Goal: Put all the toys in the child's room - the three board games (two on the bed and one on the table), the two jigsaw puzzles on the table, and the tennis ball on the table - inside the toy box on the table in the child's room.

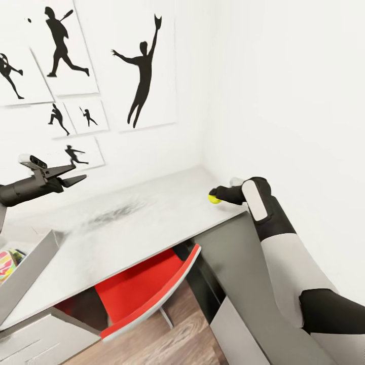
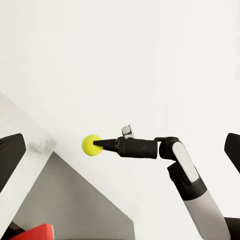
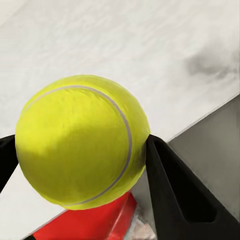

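The right gripper [image 1: 217, 195] is clamped on the tennis ball [image 1: 214, 198], lifted just above the pale table [image 1: 152, 218] near its right edge. The left gripper [image 1: 71, 175], fingers spread and holding nothing, hangs above the toy box [image 1: 28, 268] at the table's left end.

Tennis ball [image 3: 80, 145] matt, seamed; table [image 1: 152, 213] smooth pale matt; chair [image 1: 147, 289] glossy red plastic; floor [image 1: 172, 334] wood-plank.

You are seeing one ball [image 1: 214, 199], one table [image 1: 152, 213], one red chair [image 1: 147, 289] and one box [image 1: 28, 271]. Six pictures [image 1: 144, 66] are hanging on the wall.
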`<state>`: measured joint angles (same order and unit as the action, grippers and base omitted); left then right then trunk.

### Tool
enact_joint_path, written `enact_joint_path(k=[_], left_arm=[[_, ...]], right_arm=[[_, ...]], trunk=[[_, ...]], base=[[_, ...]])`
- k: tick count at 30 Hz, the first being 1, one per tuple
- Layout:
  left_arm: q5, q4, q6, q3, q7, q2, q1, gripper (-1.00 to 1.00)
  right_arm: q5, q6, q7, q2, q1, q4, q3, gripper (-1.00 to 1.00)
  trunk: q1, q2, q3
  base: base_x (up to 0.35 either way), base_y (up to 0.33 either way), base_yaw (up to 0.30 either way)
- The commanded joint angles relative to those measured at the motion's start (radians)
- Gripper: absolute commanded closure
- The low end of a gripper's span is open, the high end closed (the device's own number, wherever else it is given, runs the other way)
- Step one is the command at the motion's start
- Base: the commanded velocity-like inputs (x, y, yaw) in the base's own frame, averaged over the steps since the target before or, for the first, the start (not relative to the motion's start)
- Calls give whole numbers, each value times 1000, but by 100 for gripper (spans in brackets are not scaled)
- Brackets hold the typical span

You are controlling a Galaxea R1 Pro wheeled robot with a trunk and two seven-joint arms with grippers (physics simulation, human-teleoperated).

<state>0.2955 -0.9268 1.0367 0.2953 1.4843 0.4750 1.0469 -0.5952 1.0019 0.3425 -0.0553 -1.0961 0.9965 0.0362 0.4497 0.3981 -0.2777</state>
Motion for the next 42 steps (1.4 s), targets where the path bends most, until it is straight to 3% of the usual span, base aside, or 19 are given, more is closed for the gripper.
enact_joint_path(k=[1, 12, 28, 34, 42], left_arm=[[1, 0, 11, -1, 3, 0, 1, -100], [1, 0, 11, 1, 4, 19, 1, -100], [1, 0, 11, 1, 4, 22, 1, -100], [1, 0, 11, 1, 4, 22, 1, -100], [1, 0, 11, 1, 4, 22, 1, -100]], right_arm=[[-13, 1, 13, -1, -1, 1, 1, 100], [-12, 0, 13, -4, -2, 1, 1, 100], [-14, 0, 15, -5, -2, 3, 2, 100], [-12, 0, 16, -23, -4, 4, 2, 100], [-12, 0, 16, -26, -7, 6, 2, 100]], trunk=[[0, 2, 0], [0, 2, 17], [0, 2, 41], [0, 2, 51], [0, 2, 63]], base=[[-222, 118, 108], [-70, 40, 109], [-54, 49, 120], [-173, 193, 122], [-33, 281, 128]])
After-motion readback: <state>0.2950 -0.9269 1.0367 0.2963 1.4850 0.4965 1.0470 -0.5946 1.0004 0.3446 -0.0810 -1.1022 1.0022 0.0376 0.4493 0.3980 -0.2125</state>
